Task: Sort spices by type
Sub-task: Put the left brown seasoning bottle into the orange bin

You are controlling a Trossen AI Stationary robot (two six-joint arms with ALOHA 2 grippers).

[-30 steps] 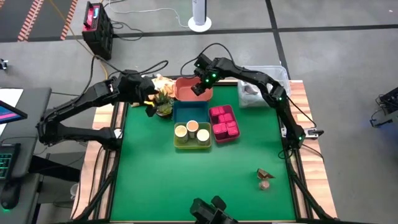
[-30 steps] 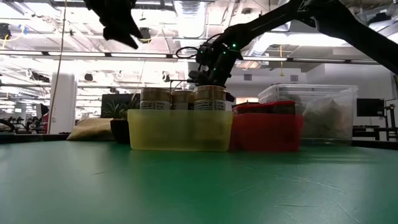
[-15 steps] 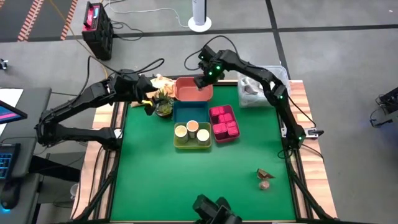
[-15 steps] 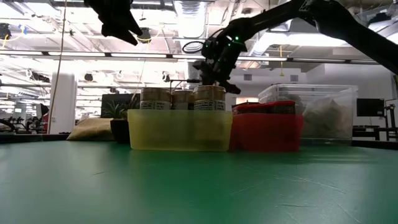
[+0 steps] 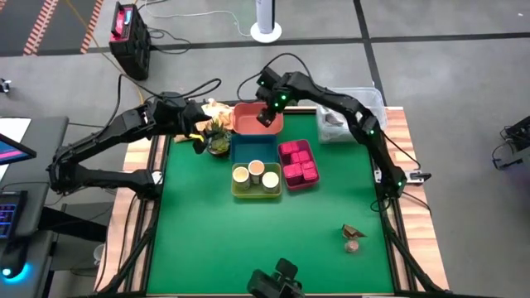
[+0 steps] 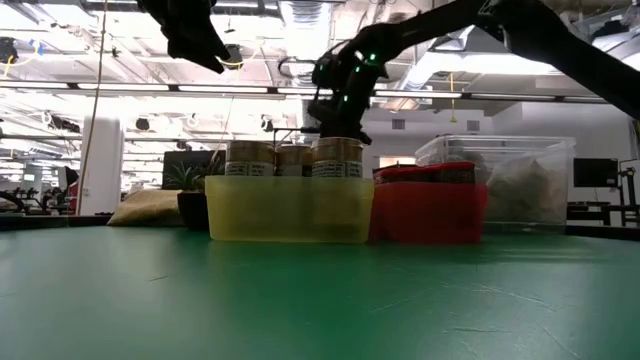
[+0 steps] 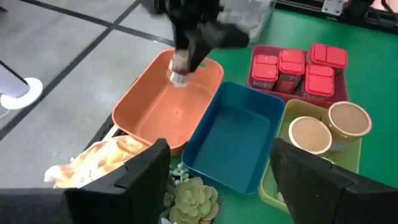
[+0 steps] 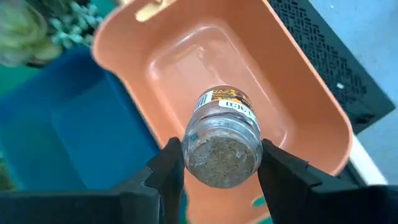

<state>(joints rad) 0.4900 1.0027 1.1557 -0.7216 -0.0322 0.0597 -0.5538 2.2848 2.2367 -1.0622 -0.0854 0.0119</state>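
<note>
My right gripper [image 5: 265, 114] hangs over the orange tray [image 5: 247, 124], shut on a small clear spice bottle [image 8: 222, 140] with brown-grey contents and a label. My left gripper [image 7: 217, 158] is open and idle above the potted plant [image 5: 219, 142] at the table's far left. Three round tan jars [image 5: 257, 175] stand in the yellow-green tray [image 5: 255, 193]. Several red-lidded spice containers stand in the magenta tray. Tiny brown lumps [image 5: 352, 236] lie on the green mat near the right edge. The blue tray [image 5: 252, 149] holds nothing. My right gripper pinches the spice bottle's body [image 8: 186, 140] between its two fingers [image 8: 166, 167], coming from above and pointing down. The bottle lies along the fingers, with its clear base toward the wrist and its pale end [image 7: 176, 78] downward. It is lifted clear above the orange tray's floor.
A clear plastic tub [image 5: 348, 116] sits at the far right corner of the table. A yellow cloth bundle [image 7: 93, 165] lies beside the plant. The trays cluster at the table's far middle. Bare green mat [image 5: 248, 240] spreads over the near half.
My right gripper, still holding the bottle, has risen a little over the orange tray. It shifted slightly toward the far edge, then back toward the left. The bottle stayed in the fingers throughout.
</note>
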